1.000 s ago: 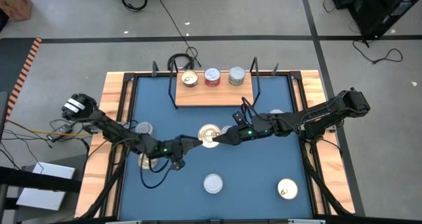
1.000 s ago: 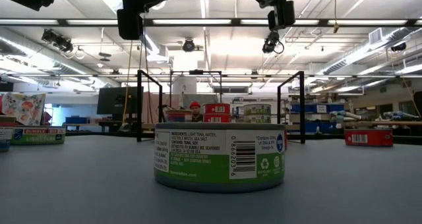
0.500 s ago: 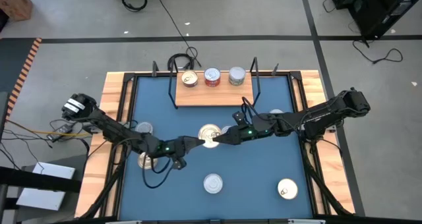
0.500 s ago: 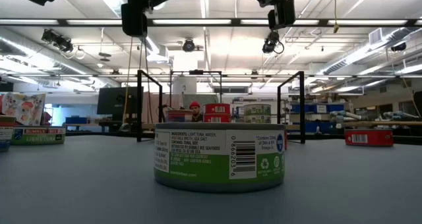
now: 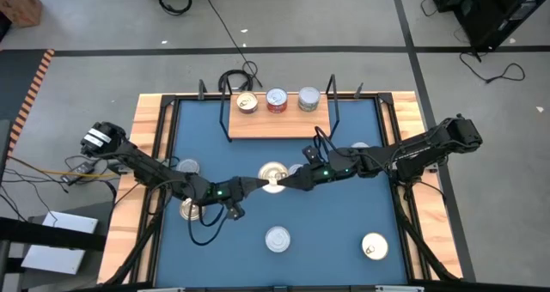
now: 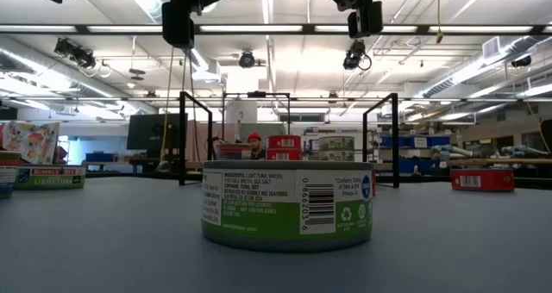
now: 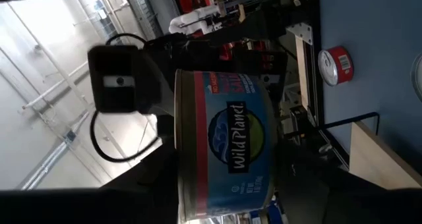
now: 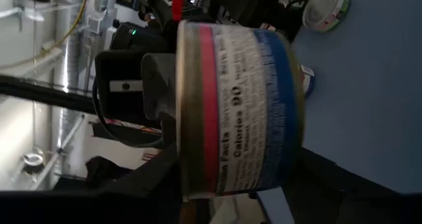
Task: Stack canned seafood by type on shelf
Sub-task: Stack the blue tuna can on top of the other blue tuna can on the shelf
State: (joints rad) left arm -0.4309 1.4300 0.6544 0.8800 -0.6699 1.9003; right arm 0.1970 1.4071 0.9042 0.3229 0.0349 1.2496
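Over the blue table (image 5: pixel 344 215), both end effectors (image 5: pixel 258 183) (image 5: pixel 290 181) grip 1 gold-lidded tin (image 5: pixel 273 175).

My two arms matte black w/ jointed links, small green LEDs near wrists, black cables looped alongside

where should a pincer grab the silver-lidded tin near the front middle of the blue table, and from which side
Grip the squat round silver-lidded tin across its curved side wall, coming straight down from above. It stands upright on the blue table, lid up, with open space all around. It is low and wide, so the fingers should straddle its full width.
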